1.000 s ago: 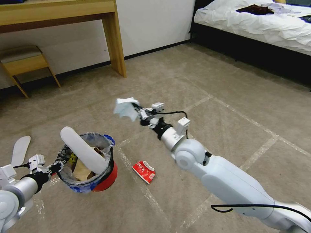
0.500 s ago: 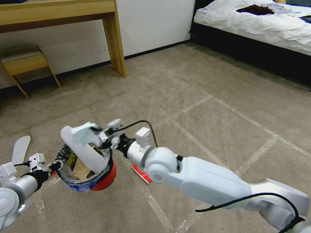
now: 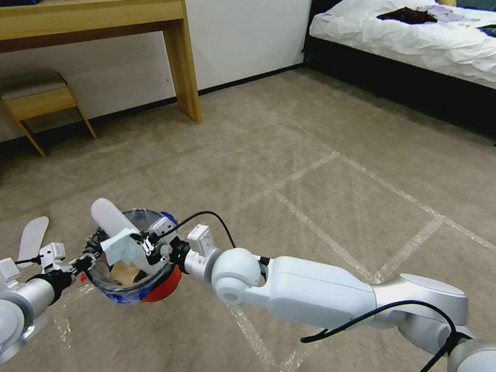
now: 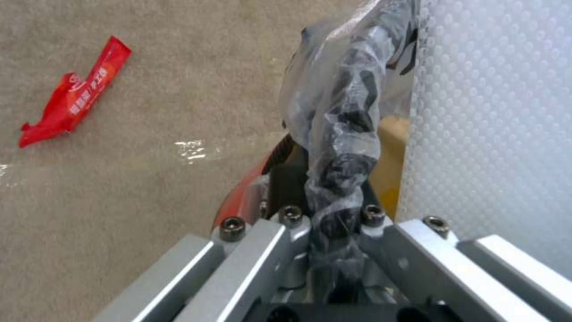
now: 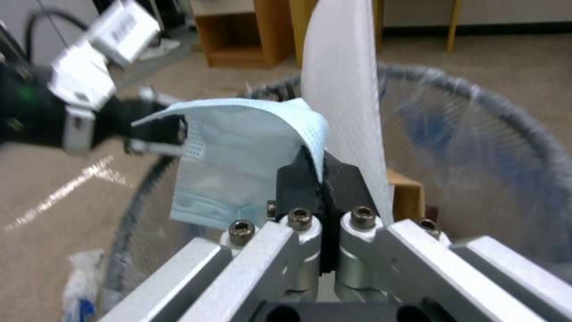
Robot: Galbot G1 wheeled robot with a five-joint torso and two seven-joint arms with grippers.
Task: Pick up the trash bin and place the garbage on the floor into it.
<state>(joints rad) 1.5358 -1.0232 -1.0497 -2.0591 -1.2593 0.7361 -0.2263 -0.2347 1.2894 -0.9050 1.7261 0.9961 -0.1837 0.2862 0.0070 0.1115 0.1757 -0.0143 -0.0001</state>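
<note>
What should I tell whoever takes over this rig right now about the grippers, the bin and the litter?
Left gripper: shut on the rim of the small round red trash bin with its clear plastic liner, holding it above the beige carpet floor.
Right gripper: over the bin's mouth, shut on a light-blue face mask, not yet released.
Done: a white flat slipper leans out of the bin; brown paper lies inside.
Left: drop the mask; a red wrapper and another white slipper lie on the carpet.
</note>
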